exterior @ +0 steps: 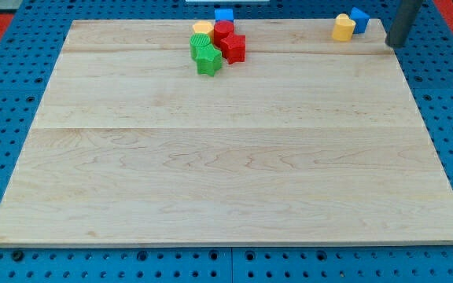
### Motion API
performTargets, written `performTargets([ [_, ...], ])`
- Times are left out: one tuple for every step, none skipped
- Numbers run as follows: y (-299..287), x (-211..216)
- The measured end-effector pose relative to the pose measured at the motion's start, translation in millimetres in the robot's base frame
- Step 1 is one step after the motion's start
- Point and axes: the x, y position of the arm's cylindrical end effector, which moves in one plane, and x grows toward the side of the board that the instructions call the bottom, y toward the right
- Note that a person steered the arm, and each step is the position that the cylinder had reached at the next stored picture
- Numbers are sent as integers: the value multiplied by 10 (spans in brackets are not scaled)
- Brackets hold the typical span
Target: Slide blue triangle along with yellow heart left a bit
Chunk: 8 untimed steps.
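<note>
Nearest the camera, the wooden tabletop [226, 181] lies bare, with a green star [208, 60] and red star [233, 48] clustered near the view's top. At top right the yellow heart [343, 27] touches the blue triangle [359, 19]. My tip [393, 45], a plain rod tool with nothing to open or close, hangs down just right of them.

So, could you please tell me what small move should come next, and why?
Probably slide my tip toward the view's left into the blue triangle. My tip sits just to the view's right of it, and the yellow heart touches the triangle's left side, so one leftward push should carry both.
</note>
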Motion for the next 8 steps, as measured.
performTargets([
  [33,-373],
  [-32,-498],
  [-66,-503],
  [-463,-499],
  [-913,-493],
  [-1389,-491],
  [-1744,-321],
  [-2003,-54],
])
